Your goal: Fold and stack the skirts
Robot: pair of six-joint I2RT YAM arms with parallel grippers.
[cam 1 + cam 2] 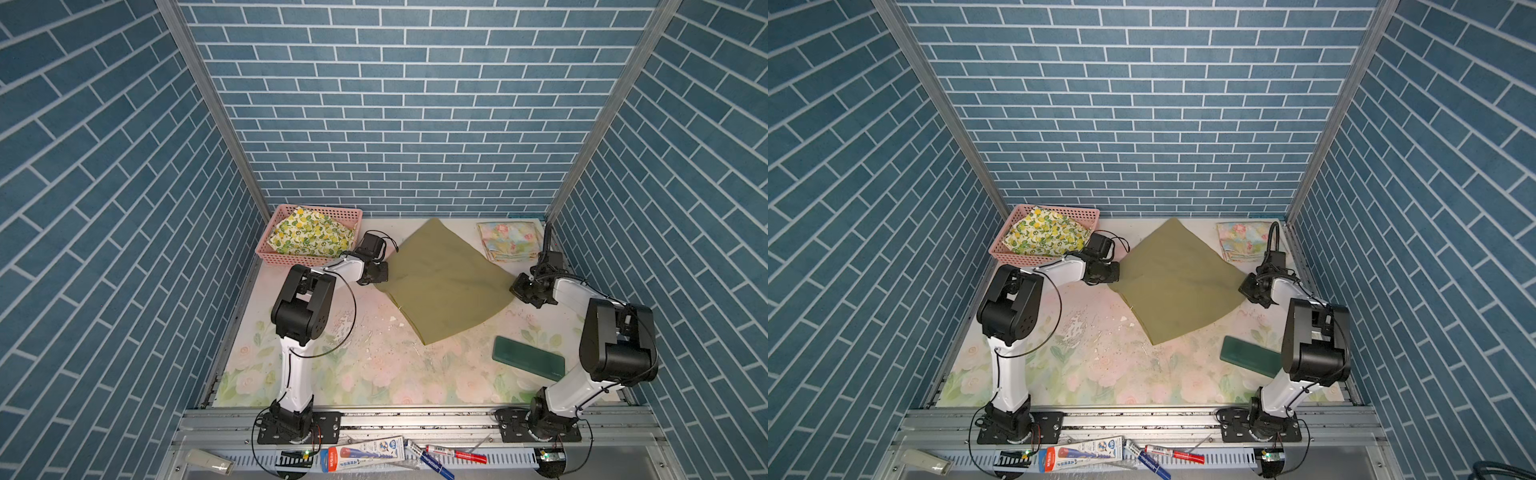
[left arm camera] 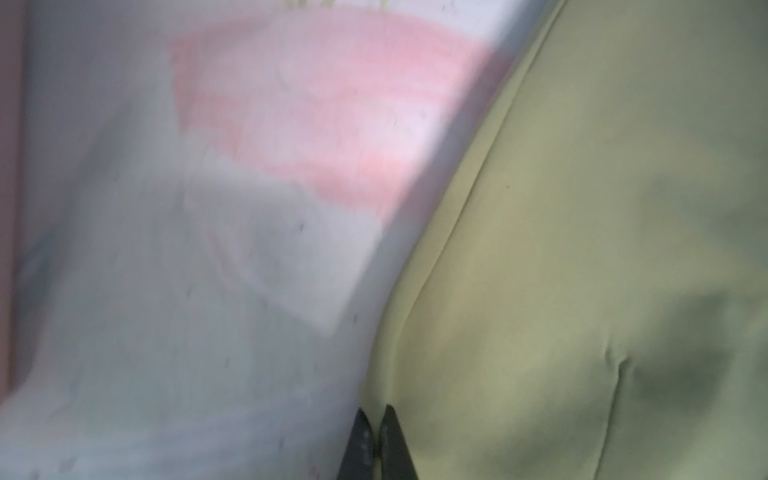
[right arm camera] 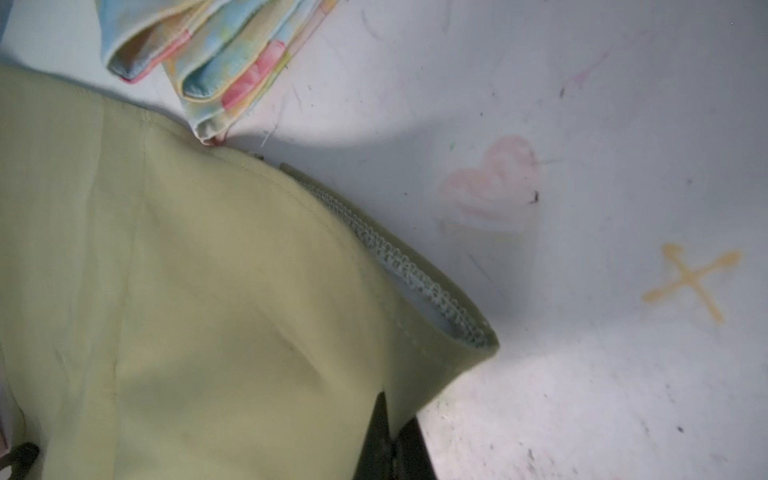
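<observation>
- Olive skirt (image 1: pixel 440 282) is lying spread as a tilted diamond on the far half of the table (image 1: pixel 374 374). The grippers are sitting at its two side corners — one each.
- Left gripper (image 2: pixel 376 432) is pinching the skirt's hemmed left edge, jaws closed to a sliver. The wrist view is blurred, but the cloth is running down between the tips.
- Right gripper (image 3: pixel 392 436) is clamping the right corner with its jaws fully together. The cloth is lifting off the table there, with the stitched inner seam showing.
- Left arm is reaching forward with its elbow raised and its forearm angling in toward the centre, wrist low. Right arm is mirroring it from the other side.
- Floral skirt (image 1: pixel 509 241) is lying folded in the far right corner. Its near corner is just beside the olive edge, possibly touching — cannot tell.
- Lemon skirt (image 1: pixel 309 237) is sitting in the pink basket (image 1: pixel 286 257) at far left, close behind the left wrist.
- Green block (image 1: pixel 528 357) is lying near the right arm, apart from the skirt's near corner.
- Bare table is showing across the near centre, between the two arm bases.
</observation>
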